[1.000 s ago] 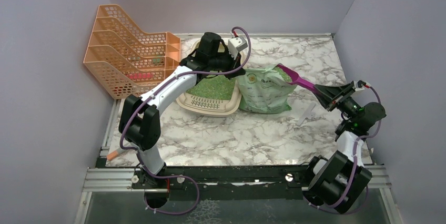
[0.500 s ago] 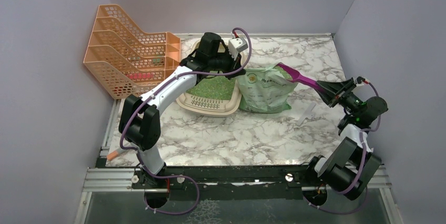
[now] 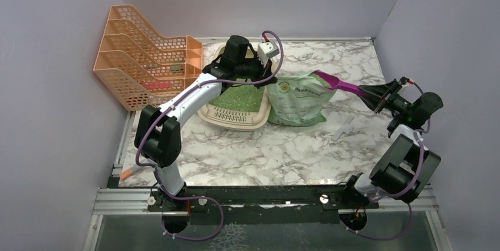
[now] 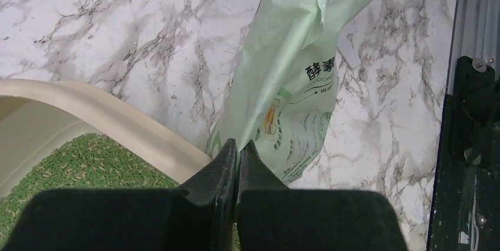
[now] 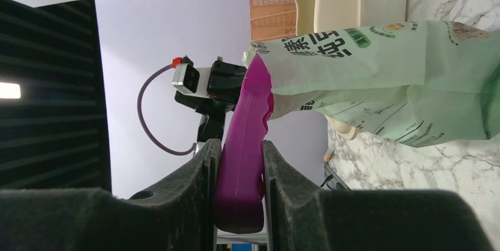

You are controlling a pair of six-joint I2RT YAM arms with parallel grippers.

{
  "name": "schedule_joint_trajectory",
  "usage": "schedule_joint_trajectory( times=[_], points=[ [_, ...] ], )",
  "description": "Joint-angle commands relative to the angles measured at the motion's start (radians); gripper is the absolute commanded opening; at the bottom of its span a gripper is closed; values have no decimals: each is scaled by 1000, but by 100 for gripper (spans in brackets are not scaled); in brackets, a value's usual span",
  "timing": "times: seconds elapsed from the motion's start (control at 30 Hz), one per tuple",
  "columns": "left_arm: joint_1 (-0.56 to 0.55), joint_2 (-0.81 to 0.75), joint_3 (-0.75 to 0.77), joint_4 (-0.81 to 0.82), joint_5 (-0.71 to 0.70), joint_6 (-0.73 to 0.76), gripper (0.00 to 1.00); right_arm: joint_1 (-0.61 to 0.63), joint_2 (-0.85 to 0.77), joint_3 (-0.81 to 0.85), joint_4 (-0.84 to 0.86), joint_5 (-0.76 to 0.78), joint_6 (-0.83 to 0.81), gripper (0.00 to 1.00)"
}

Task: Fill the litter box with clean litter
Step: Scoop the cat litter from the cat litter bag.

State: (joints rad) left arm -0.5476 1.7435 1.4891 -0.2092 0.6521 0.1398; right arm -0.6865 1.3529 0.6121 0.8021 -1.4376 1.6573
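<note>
Litter box (image 3: pixel 231 122): sits around 10 o'clock from the desk (image 3: pixel 277 151) centre, with green clean litter (image 3: pixel 239 99) already covering its floor.
Bag (image 3: pixel 298 106): standing up, pressed against the box's 3 o'clock rim.
Left tool (image 4: pixel 237 147): the top cam hides the tips under the wrist. The wrist cam shows them squeezed shut on the bag's film edge, right by the box rim.
Right tool (image 5: pixel 240 145): clamped on the magenta scoop (image 5: pixel 247 115) handle. Its wrist cam shows the handle pinched between the pads, and the top cam shows the scoop head reaching the bag mouth from 3 o'clock.
Tight spots: orange rack (image 3: pixel 147 56) near the box at 9 o'clock, back wall close at 12, right arm pretty much up against the side wall.
Open room: bare marble from 6 o'clock of box and bag down to the near edge.
</note>
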Motion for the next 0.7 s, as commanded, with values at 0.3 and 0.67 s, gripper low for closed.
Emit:
schedule_joint_trajectory(
  times=[0.3,0.67],
  points=[
    [52,18,96,16,-86,43,0,-96,-9,54,-21,3,-26,1],
    [4,58,182,-71,-89,120,0,-96,-111,269,-582,39,-364,1]
  ],
)
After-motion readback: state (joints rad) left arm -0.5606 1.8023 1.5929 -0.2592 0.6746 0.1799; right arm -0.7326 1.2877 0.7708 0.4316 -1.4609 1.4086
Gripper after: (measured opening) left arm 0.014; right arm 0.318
